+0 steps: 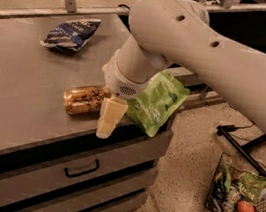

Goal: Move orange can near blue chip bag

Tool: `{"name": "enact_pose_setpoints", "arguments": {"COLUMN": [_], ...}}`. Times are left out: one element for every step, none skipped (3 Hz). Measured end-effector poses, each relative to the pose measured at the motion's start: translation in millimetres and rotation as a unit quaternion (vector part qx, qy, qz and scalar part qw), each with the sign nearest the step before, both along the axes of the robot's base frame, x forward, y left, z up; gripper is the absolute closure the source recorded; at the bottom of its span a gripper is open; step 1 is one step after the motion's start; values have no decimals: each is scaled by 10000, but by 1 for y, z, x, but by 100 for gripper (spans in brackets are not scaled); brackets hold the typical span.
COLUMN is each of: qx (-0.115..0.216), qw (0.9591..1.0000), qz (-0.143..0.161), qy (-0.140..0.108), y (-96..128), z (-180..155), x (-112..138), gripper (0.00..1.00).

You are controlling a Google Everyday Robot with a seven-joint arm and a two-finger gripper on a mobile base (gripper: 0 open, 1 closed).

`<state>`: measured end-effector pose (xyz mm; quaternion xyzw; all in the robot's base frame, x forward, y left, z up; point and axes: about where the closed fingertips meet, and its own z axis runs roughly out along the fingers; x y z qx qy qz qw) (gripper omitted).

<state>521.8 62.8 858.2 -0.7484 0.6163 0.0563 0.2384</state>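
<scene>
The orange can [82,99] lies on its side near the front edge of the grey metal counter [19,89]. The blue chip bag [72,32] lies at the back of the counter, well apart from the can. My gripper [106,118] hangs from the big white arm [194,42] at the can's right end, touching or just in front of it. The arm hides the far side of the gripper.
A bright green bag [155,101] lies at the counter's right corner, partly under the arm. Drawers are set in the counter's front. A wire basket [239,197] of items stands on the floor at the right. A rail runs behind the counter.
</scene>
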Motion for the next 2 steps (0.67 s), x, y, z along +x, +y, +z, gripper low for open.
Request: {"name": "enact_pose_setpoints", "arguments": {"qx": [0,-169], "qw": [10000,9998], "qz": [0,39], "qy": [0,-37], "y": [0,1], "z": [0,-1], "x": [0,-1], "gripper": [0,0]}}
